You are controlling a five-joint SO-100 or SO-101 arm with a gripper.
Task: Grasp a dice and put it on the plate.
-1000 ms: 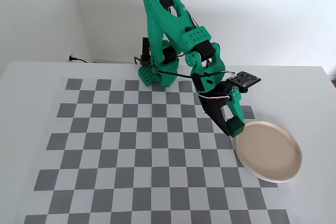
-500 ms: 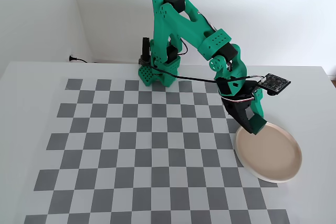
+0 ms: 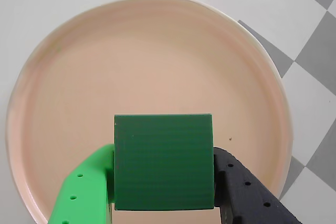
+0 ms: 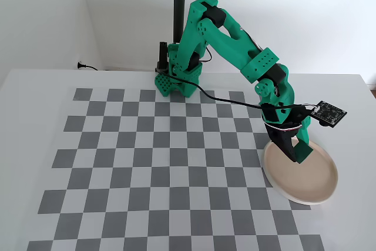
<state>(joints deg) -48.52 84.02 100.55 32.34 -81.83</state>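
My pincer [image 3: 164, 192] clamped on dice [image 3: 164, 161], above plate [image 3: 63, 66]; drop w/ height = may bounce/roll off rim

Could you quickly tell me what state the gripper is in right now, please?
Gripper: shut on the dice, held between its green and black fingers above the plate.
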